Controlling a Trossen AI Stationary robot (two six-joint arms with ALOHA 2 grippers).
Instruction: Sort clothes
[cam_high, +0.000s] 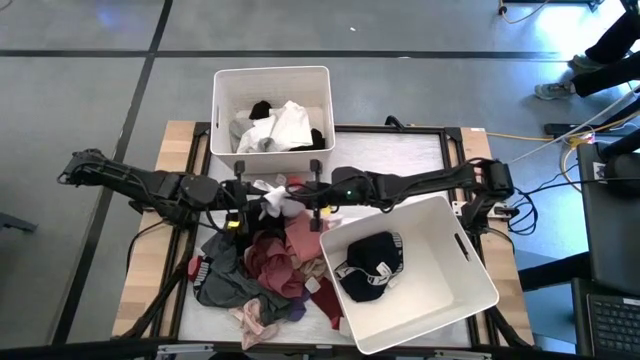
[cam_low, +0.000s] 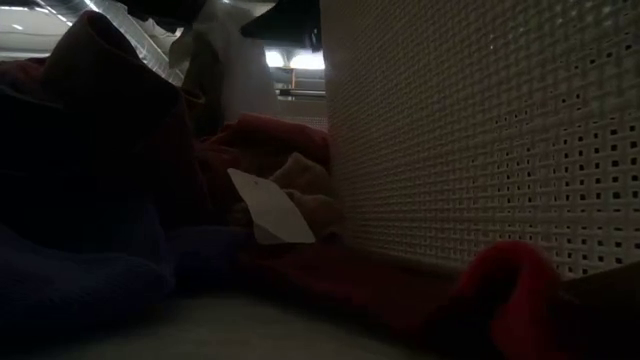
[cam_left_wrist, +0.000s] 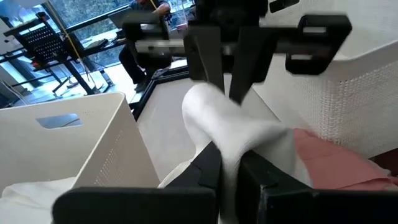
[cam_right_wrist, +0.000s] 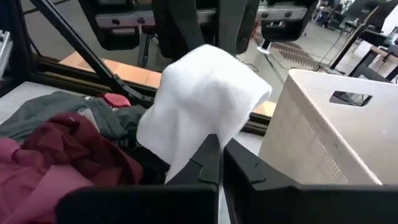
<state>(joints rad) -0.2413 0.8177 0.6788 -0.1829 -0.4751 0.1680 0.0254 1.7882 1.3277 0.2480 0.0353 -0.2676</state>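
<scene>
Pinched at opposite ends by the left gripper (cam_left_wrist: 229, 168) and the right gripper (cam_right_wrist: 219, 155), the white garment (cam_high: 278, 201) hangs slack above the table's clothes pile (cam_high: 262, 268), so one should let go before the other carries it to the far bin (cam_high: 222, 110)

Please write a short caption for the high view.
Both grippers, left and right, hold one white garment above the clothes pile.

white garment (cam_high: 278, 201) | maroon clothes (cam_high: 272, 262) | white bins (cam_high: 455, 300)
</scene>
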